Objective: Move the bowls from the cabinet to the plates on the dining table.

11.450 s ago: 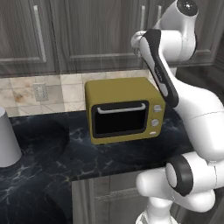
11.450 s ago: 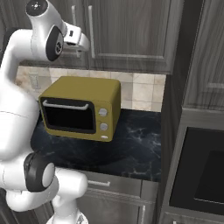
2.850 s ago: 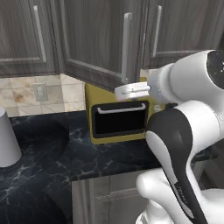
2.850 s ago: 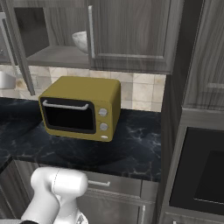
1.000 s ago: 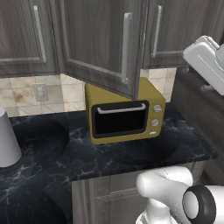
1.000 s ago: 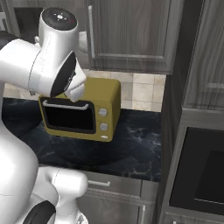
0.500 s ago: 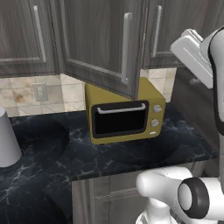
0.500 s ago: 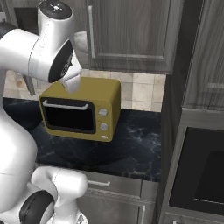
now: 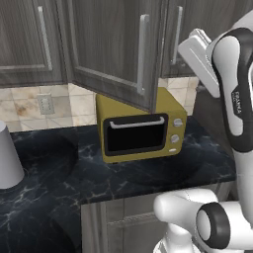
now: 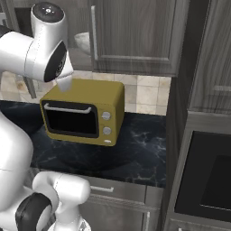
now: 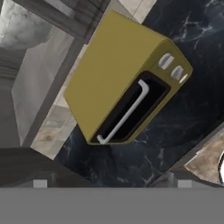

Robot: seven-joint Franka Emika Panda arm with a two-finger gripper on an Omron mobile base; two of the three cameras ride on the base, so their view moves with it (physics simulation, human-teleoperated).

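The cabinet [image 10: 135, 36] stands with its left door [image 9: 113, 54] swung open over the counter. Inside it, on the shelf, a pale round bowl [image 10: 82, 41] shows behind my arm [image 10: 43, 54]; its pattern is too small to tell. My gripper [image 11: 112, 183] is open, with nothing between its fingertips [image 11: 40, 183]. It hangs in the air in front of the cabinet and looks down on the yellow toaster oven [image 11: 127, 87]. The plates and the dining table are out of view.
The toaster oven [image 9: 141, 128] sits on a black veined counter [image 9: 74, 183] right under the open door. A pale grey cylinder [image 9: 7, 158] stands at the counter's left. A tall dark unit with a built-in oven [image 10: 207, 180] closes off the right side.
My arm has swung in from the right toward the open cabinet and its upper links have shifted. The gripper stays open; the door has swung open and the toaster oven has not moved.
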